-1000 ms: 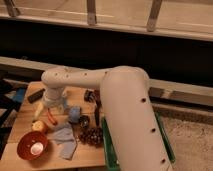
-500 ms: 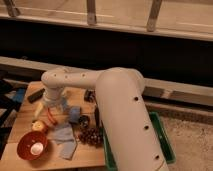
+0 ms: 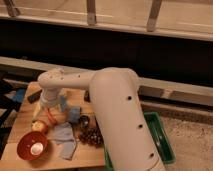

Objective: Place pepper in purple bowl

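My gripper (image 3: 47, 113) hangs from the white arm over the left part of the wooden table (image 3: 20, 122), low above its surface. A slender red-orange pepper (image 3: 51, 117) shows right at the gripper's tip; it is not held but lies on the table. The dark purple bowl (image 3: 83, 121) sits a short way to the right of the gripper, partly hidden by the arm.
A round yellow-red fruit (image 3: 39, 126) lies just below the gripper. A red-orange bowl (image 3: 26, 148) with a white item stands at the front left. A blue-grey cloth (image 3: 64, 136), a dark cluster (image 3: 91, 136) and a green bin (image 3: 162, 136) lie to the right.
The arm and gripper have moved slightly left and down over the left of the table. Nothing else has visibly moved.
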Motion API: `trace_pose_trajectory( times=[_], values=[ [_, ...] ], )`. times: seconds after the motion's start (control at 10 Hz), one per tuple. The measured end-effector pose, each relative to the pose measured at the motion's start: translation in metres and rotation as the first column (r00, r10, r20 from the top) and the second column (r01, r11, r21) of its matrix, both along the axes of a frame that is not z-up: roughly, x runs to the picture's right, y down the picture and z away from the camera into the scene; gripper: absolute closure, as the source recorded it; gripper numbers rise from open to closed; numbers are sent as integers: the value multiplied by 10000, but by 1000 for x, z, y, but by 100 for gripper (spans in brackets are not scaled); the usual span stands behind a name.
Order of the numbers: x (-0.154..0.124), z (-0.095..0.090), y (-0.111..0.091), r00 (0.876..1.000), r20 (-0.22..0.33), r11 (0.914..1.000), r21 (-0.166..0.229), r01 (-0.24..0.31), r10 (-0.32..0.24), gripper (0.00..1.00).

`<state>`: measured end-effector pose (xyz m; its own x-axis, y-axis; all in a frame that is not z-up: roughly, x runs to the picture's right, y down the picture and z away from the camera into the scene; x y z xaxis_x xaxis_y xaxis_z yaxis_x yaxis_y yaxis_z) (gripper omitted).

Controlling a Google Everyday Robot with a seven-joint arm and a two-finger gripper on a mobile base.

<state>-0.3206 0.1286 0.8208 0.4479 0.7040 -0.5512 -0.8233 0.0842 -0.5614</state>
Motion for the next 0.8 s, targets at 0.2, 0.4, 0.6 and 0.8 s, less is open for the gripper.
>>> trace_pose_trajectory(
  times=[0.2,0.4,0.6,0.8],
  values=[
    [-10,0,1,9999,24,9994,323,124,-124,20],
    [-13,1,-1,10000,61,9978,660,74,-78,20],
    [-19,1,-2,9998,182,9965,835,98,-114,20],
    [-24,4,1,9993,292,9960,866,210,-236,20]
  ],
)
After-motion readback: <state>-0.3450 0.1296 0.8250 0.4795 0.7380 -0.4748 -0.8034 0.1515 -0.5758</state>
